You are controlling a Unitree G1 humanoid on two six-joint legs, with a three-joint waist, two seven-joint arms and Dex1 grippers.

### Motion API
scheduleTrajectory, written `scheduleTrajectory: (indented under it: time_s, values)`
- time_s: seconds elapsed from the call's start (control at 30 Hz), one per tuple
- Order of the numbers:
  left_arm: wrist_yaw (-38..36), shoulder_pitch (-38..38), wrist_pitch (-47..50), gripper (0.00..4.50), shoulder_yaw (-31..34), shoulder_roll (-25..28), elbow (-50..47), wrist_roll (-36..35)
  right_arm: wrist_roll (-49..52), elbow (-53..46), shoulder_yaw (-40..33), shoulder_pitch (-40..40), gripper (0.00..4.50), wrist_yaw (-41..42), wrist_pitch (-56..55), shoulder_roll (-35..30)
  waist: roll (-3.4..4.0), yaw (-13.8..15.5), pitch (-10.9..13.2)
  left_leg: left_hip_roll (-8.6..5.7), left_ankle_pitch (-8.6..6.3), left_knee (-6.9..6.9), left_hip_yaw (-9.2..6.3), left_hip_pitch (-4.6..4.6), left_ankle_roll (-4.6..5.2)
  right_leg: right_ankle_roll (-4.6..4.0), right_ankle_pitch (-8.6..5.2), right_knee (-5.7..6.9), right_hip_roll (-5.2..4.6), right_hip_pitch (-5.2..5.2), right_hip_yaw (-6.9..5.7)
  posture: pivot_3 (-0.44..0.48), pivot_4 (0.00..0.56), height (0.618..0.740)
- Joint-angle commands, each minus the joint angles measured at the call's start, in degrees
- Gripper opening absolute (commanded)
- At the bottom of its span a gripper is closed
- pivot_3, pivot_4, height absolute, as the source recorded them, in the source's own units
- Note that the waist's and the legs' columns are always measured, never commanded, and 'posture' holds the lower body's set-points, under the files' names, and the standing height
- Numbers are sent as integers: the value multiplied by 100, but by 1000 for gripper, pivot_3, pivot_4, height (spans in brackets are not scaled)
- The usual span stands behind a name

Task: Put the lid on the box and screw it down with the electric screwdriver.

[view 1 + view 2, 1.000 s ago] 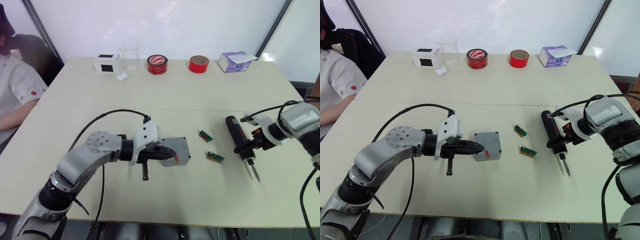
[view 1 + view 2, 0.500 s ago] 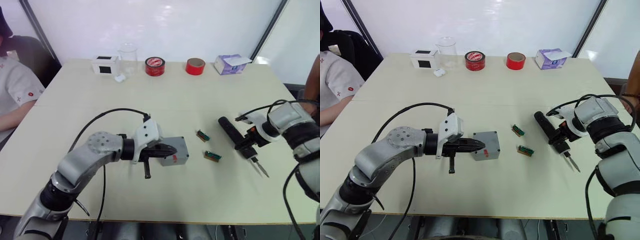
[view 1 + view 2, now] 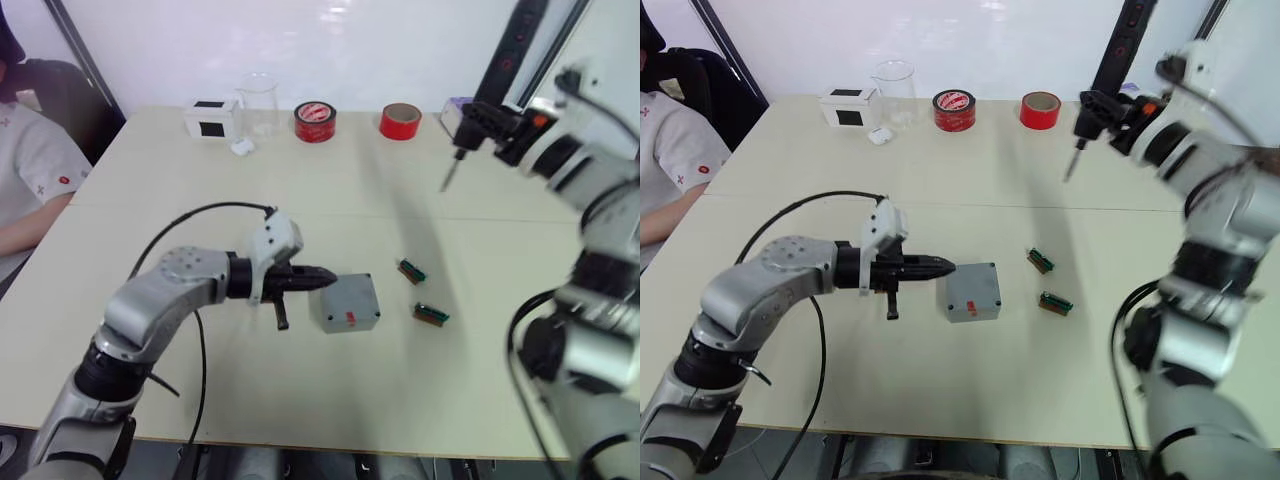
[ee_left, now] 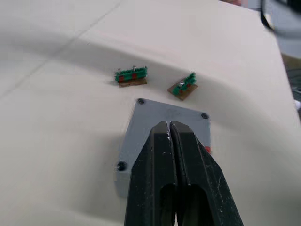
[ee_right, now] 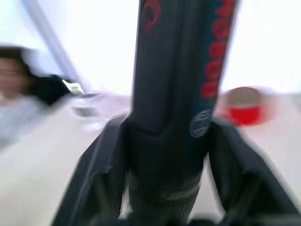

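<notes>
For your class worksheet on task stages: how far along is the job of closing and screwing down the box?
Done: the flat grey metal lid sits on the grey cast-metal box. In hand: the right claw holds the black pen-shaped electric screwdriver high above the table; the shut left claw rests over the lid. Left: driving the corner screws.

Along the far edge of the cream counter (image 3: 200, 400), upper part of my frame, I see a row: a white box with a black square (image 3: 213, 120) at upper left, a small white object (image 3: 241, 150) just in front of it, and a clear glass beaker (image 3: 260, 103) beside it. Then come a red-and-black tape roll (image 3: 314, 122) and a plain red tape roll (image 3: 400, 121). Right of centre lie two small green circuit boards (image 3: 411, 270) (image 3: 431, 314), near each other. A person in white (image 3: 30, 180) sits at the left edge.
</notes>
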Motion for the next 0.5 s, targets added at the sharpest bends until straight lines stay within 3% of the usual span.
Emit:
scheduleTrajectory:
  time_s: [0.03, 0.27, 0.5]
  values:
    - [-151, -203, -140, 0, 44, -69, 284, 26, 585, -1228, -108, 134, 1831, -413, -326, 456, 2, -4, 2, -8, 0, 6, 5, 1, 1, 3, 4, -3, -3, 0, 5, 0, 150, 740]
    - [-188, -332, -192, 0, -259, -203, 460, 281, 641, -1805, 605, 782, 1831, -569, -1050, 1021, 1, -70, 1, -6, -6, 2, -5, 20, 16, 0, 13, 8, 14, 7, 16, 0, 150, 740]
    - [-228, -330, -150, 0, -550, -291, 284, 406, 1002, -2207, 1080, 1397, 1831, -161, -1043, 586, 2, -69, 1, 0, -14, 2, -4, 22, 30, 0, 13, 9, 18, 7, 19, 0, 150, 740]
